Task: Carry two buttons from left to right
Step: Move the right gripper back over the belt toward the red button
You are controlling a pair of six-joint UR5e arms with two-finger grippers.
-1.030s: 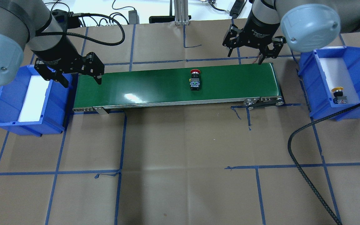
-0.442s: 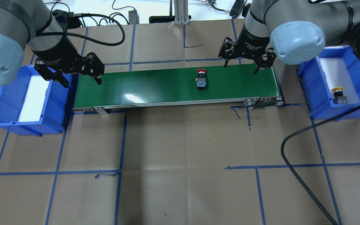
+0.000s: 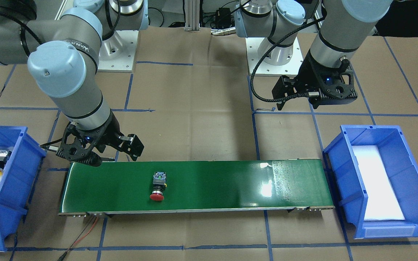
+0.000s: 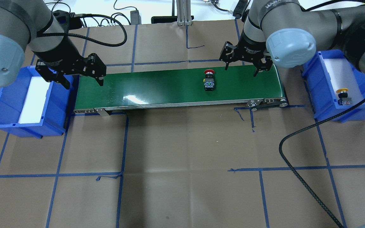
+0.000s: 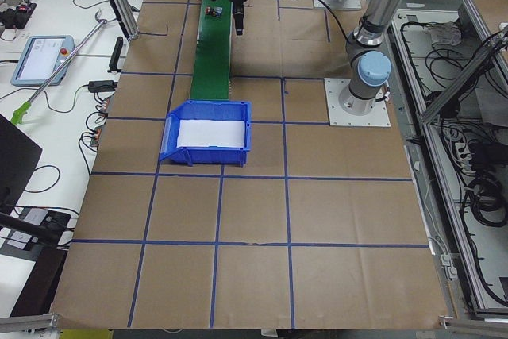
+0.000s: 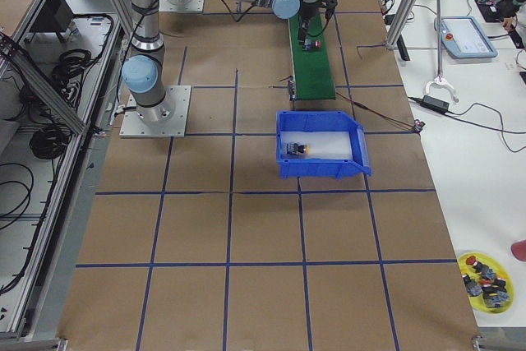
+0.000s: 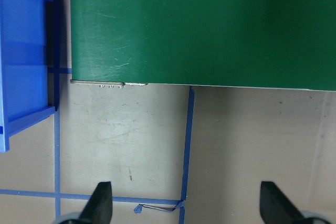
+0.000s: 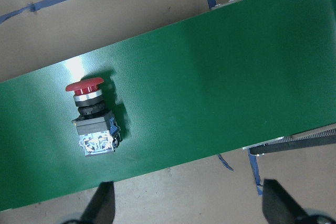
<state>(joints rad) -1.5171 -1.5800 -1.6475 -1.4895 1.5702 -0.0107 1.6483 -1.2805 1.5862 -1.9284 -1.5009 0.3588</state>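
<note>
While left tool [image 4: 83, 84] and right tool [image 4: 240, 71] gape, the red-capped, black-bodied button [image 4: 208, 81] lies sideways.

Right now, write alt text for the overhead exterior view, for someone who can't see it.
A red button lies on its side on a green conveyor belt, near the open right gripper at the belt's right end. The yellow button sits in the right blue bin; the open left gripper hangs at the belt's left end.
</note>
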